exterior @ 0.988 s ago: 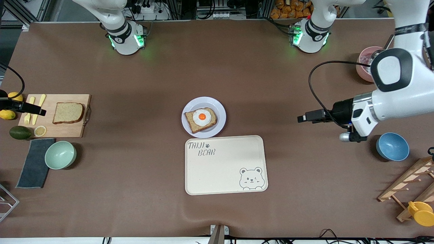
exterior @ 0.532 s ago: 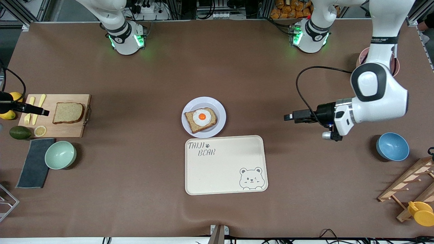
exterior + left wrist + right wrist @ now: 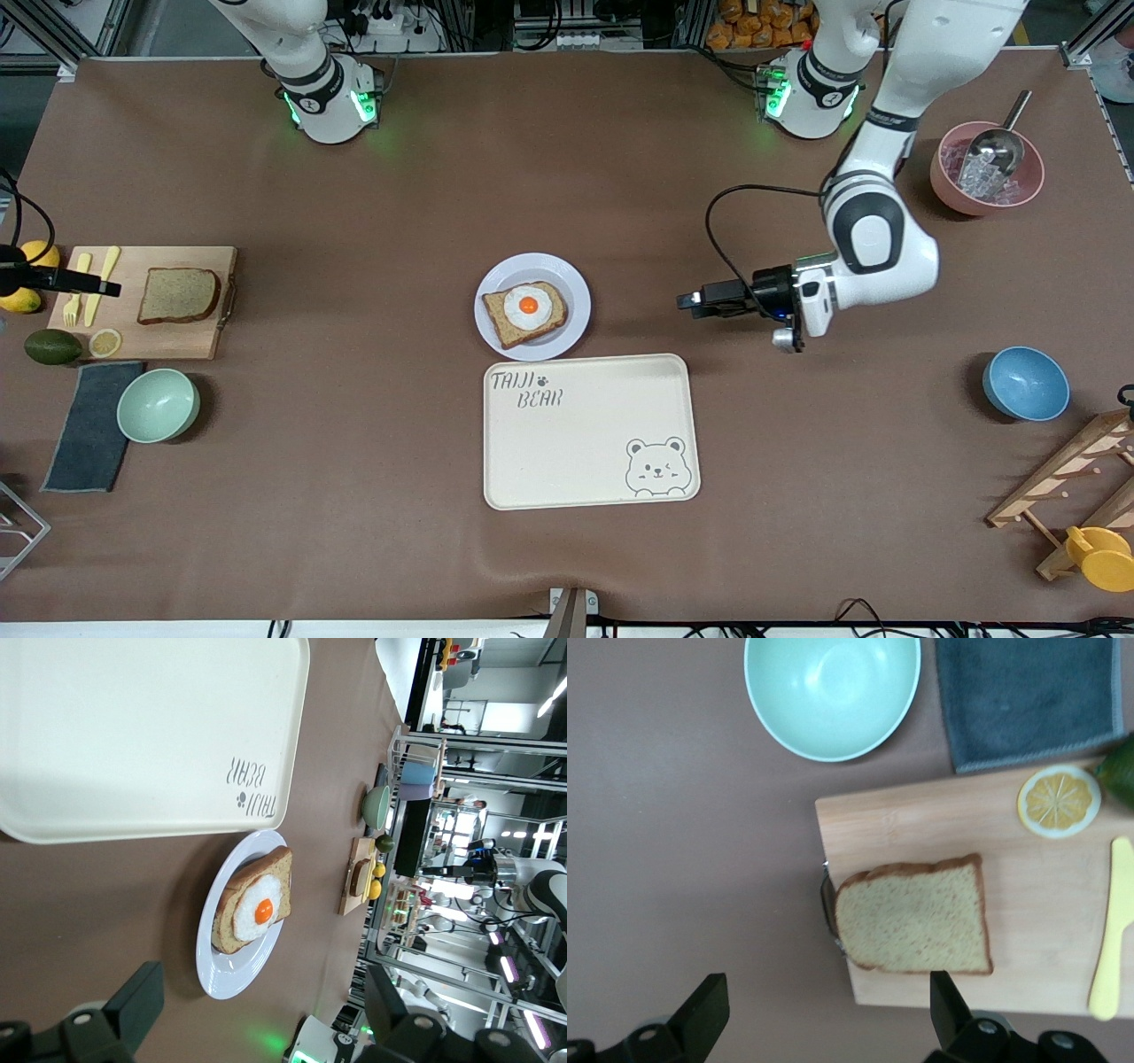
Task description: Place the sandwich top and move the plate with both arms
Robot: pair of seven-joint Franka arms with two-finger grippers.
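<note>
1. The cream tray [image 3: 591, 431] with a bear drawing lies nearest the front camera on the brown desk [image 3: 372, 496].
2. Just at the tray's 12 o'clock edge sits the plate [image 3: 572, 291], holding a dark slice with a fried egg [image 3: 526, 309].
3. The left gripper [image 3: 692, 301] hovers over bare desk at the plate's 3 o'clock, jaws spread wide and empty.
4. At the plate's 9 o'clock, toward the right arm's end, a wooden board [image 3: 168, 341] carries the sandwich top [image 3: 177, 295], lying flat beside a lemon slice [image 3: 105, 342].
5. The right gripper [image 3: 106, 289] hangs above that board, near the yellow cutlery [image 3: 96, 283], jaws wide apart, holding nothing.
</note>
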